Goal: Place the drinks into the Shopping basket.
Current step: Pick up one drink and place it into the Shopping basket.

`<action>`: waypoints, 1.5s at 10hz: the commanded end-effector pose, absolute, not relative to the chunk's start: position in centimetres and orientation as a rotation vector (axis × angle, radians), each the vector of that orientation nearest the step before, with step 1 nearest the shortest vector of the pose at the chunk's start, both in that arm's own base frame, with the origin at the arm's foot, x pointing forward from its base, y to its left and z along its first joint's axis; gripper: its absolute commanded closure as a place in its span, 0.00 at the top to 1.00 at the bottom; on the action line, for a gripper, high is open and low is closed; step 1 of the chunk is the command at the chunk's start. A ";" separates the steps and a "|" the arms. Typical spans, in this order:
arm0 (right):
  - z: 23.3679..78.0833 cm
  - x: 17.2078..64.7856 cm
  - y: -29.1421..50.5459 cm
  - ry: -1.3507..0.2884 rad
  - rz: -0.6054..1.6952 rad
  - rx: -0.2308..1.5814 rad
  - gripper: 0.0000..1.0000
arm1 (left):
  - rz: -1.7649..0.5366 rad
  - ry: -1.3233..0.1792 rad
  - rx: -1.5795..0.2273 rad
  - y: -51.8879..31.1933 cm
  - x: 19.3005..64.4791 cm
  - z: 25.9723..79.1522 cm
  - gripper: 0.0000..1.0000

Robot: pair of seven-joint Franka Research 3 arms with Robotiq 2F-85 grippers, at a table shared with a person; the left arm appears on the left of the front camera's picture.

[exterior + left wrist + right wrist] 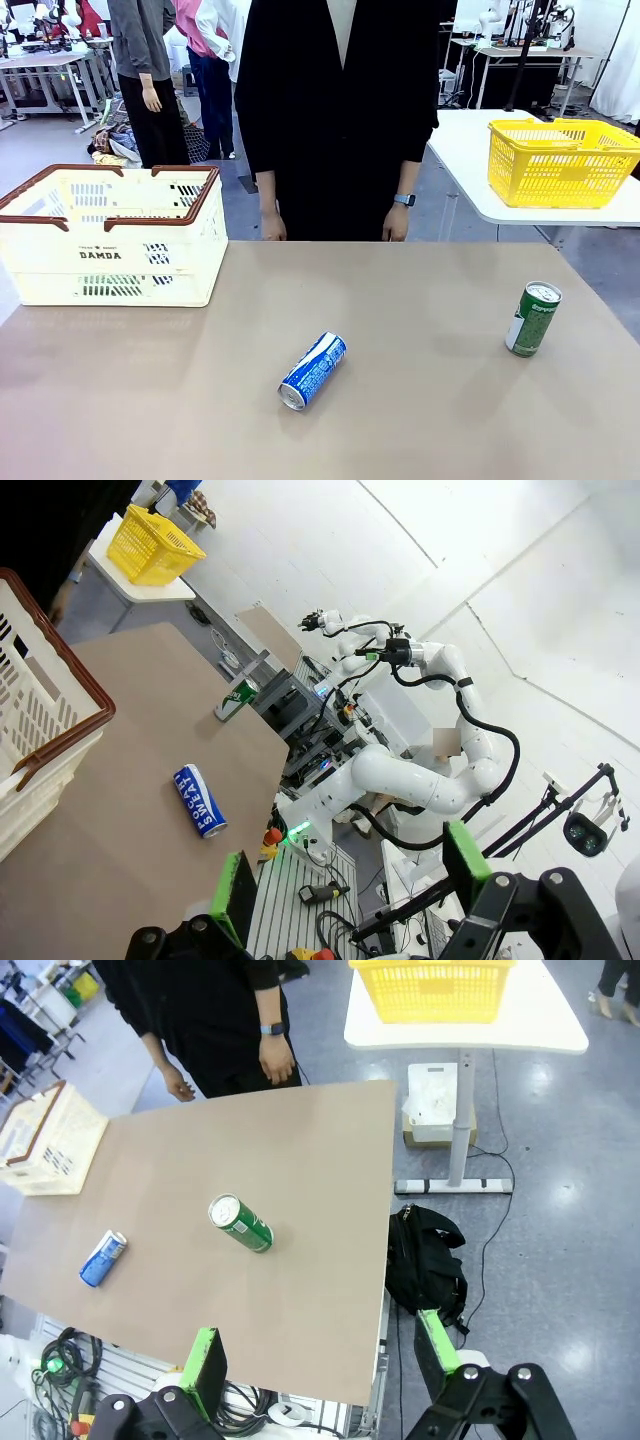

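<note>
A blue-and-white drink can (313, 370) lies on its side near the middle of the tan table (420, 300), also seen in the left wrist view (200, 801) and the right wrist view (103, 1258). A green can (532, 319) stands upright at the right (240, 1223) (235, 698). The cream Shopping basket (110, 235) with brown rim sits at the far left (40, 730) (45, 1140). My left gripper (345, 880) is open, high above the table's near side. My right gripper (320, 1355) is open too, raised over the table's right edge, nothing between its fingers.
A person in black stands at the far edge, hands (272, 226) hanging by the table. A yellow mesh basket (563, 160) sits on a white side table (470, 150) at the right. A black bag (427, 1260) lies on the floor beside the table.
</note>
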State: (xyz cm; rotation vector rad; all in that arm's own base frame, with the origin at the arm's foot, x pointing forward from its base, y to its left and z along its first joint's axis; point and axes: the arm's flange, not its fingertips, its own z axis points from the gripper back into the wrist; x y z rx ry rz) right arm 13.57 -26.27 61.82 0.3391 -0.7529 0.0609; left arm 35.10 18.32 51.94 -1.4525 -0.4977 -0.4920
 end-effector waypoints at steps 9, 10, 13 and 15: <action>61.5 13.3 -27.6 -0.748 0.032 0.361 1.00 | -0.701 0.063 -0.839 -15.7 28.1 48.1 1.00; 61.5 13.3 -27.6 -0.748 0.032 0.361 1.00 | -0.701 0.063 -0.839 -15.7 28.1 48.1 1.00; 61.5 13.3 -27.6 -0.748 0.032 0.361 1.00 | -0.667 0.039 -0.828 -16.5 27.7 47.3 1.00; 61.5 13.3 -27.6 -0.748 0.032 0.361 1.00 | -0.735 0.068 -0.614 -25.8 27.6 47.8 1.00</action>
